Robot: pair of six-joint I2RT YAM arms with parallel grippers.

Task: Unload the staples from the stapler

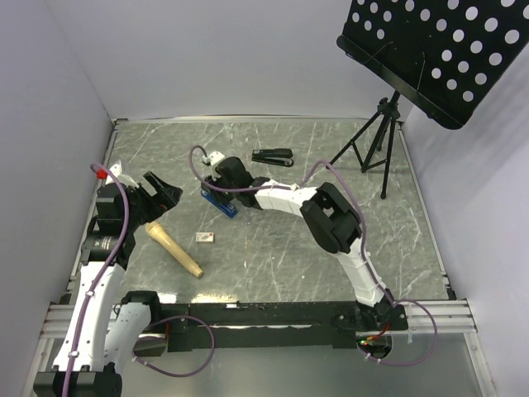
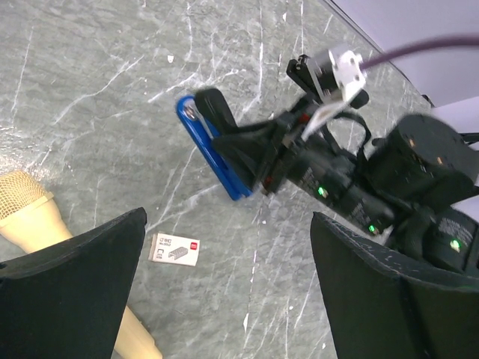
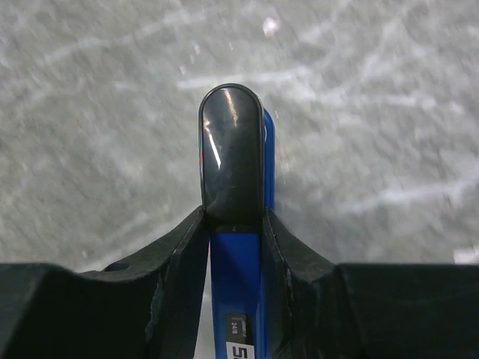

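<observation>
Your right gripper (image 3: 233, 217) is squeezed shut on the blue stapler (image 3: 232, 142), with one finger on each side of it. The stapler seems to rest on the table (image 1: 413, 248), near the middle. You cannot see the staples. They are probably inside the blue stapler, so none look to be out yet. Your left gripper (image 2: 228, 224) is wide open and holds nothing. It hangs off to the left, above a little box (image 2: 174, 250) and a tan microphone. Watch out: the stapler looks smooth, so it might twist or slip if you tug hard. If it pops open fast, the tiny staples could scatter and get lost.
</observation>
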